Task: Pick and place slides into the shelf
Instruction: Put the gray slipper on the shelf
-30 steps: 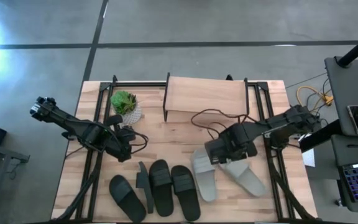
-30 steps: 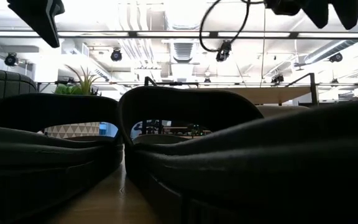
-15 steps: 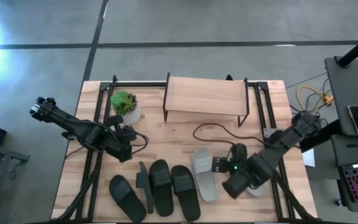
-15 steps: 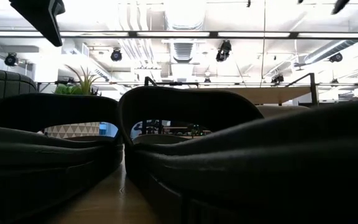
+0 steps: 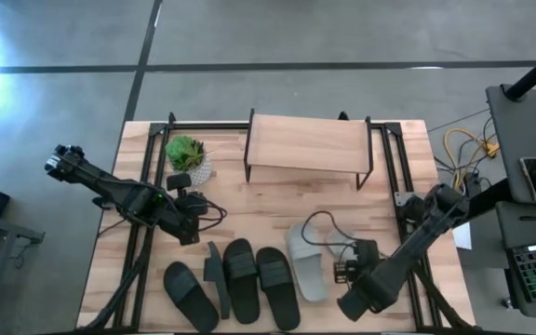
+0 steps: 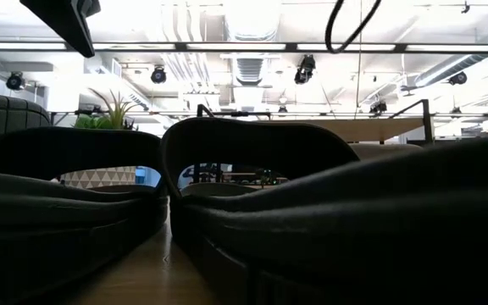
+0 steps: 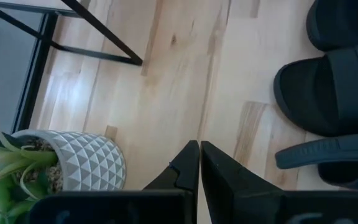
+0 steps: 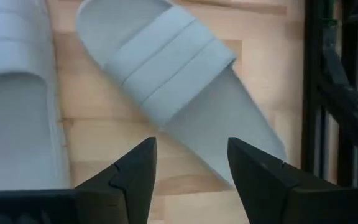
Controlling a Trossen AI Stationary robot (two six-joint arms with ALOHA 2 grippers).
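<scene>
Your right gripper (image 8: 188, 171) hovers with its jaws partly open over the slanted light grey rubber slide (image 8: 185, 87), which lies on the wooden tabletop (image 5: 268, 209) near the right-hand black frame rail (image 8: 328, 93); in the high view the arm covers that slide. The second light grey slide (image 5: 303, 261) sits just beside it, toward the table's middle. Bare wood lies open between these slides and the low shelf with a light plank top and thin black legs (image 5: 307, 147), which stands at the far edge with nothing on it. The black slides (image 5: 249, 279) line up along the near edge, one standing on its side. Your left gripper (image 7: 199, 168) waits with its jaws pressed together near the small potted plant in a white patterned pot (image 5: 188, 156), well apart from the shelf.
</scene>
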